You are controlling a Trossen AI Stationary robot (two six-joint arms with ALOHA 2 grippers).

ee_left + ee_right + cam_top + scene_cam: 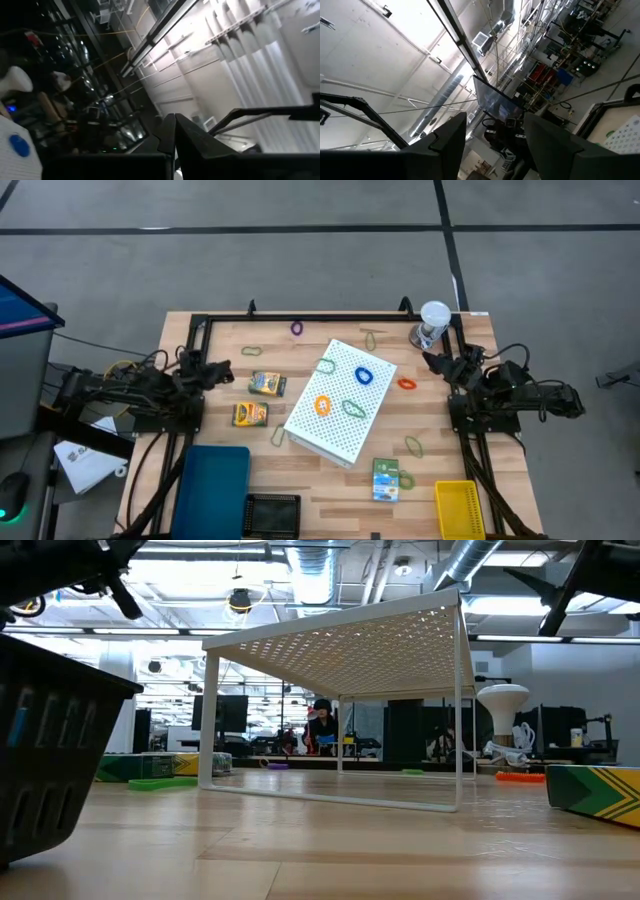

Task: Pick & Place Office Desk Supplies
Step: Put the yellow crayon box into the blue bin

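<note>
Both arms are waiting folded at the sides of the worktop (330, 490). The left tool (222, 370) is sitting with its fingers pressed together and empty; the right tool (432, 361) is standing with its fingers half open and empty. Two crayon boxes (267, 384) (250, 414) are lying just left of the white perforated box (341, 401). A blue band (364, 375), an orange band (323, 405) and two green bands (326, 365) (353, 409) are resting on top of that box. A green card box (386, 479) is lying near the front edge, beside a yellow bin (459, 508). A purple band (297, 328) is lying at the far edge.
</note>
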